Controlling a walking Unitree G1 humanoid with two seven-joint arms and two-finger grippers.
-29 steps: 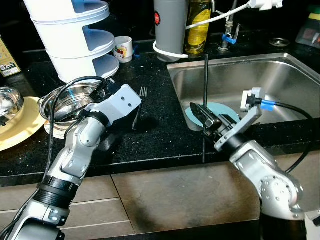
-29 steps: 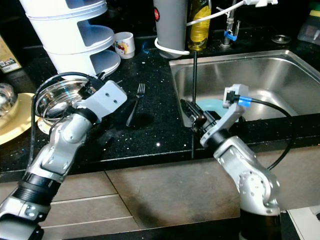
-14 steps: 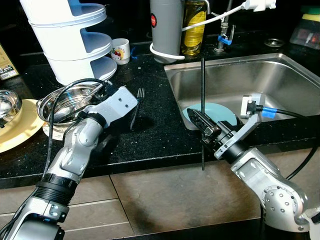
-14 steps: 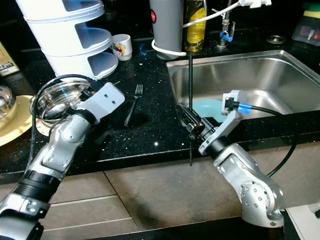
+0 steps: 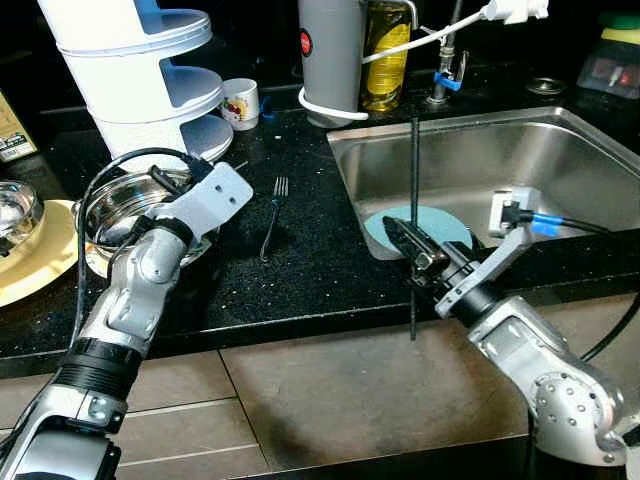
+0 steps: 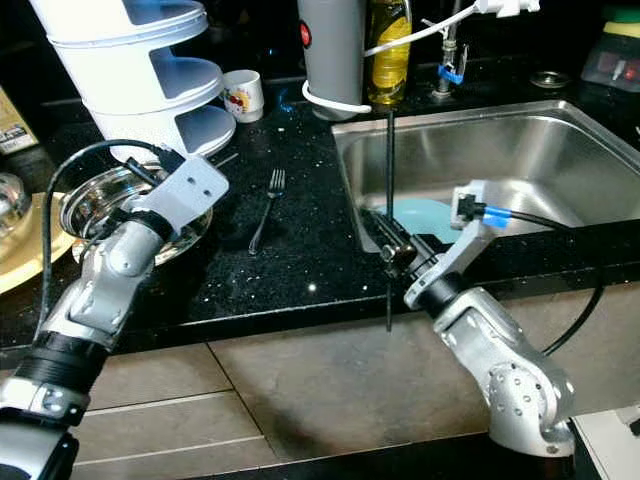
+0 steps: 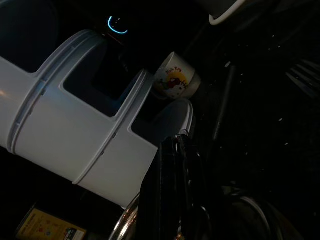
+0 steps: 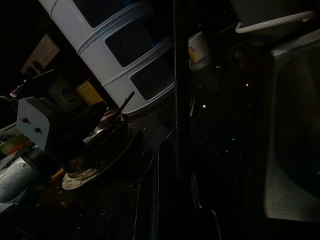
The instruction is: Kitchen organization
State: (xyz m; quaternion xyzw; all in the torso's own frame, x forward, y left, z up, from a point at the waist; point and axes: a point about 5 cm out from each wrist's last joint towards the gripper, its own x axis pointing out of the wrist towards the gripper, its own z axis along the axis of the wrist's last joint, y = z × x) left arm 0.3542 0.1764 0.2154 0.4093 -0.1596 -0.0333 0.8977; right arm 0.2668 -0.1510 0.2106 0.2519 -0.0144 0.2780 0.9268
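On a black kitchen counter, a yellow plate lies at far left, left of a steel bowl. The left gripper, fingers pressed together on nothing, hovers over that bowl below a white tiered rack. A cartoon-printed mug stands beside the rack; its writing is unreadable. A fork lies between bowl and sink. At the sink's front edge, the right gripper clasps a thin black rod upright, beside a blue plate.
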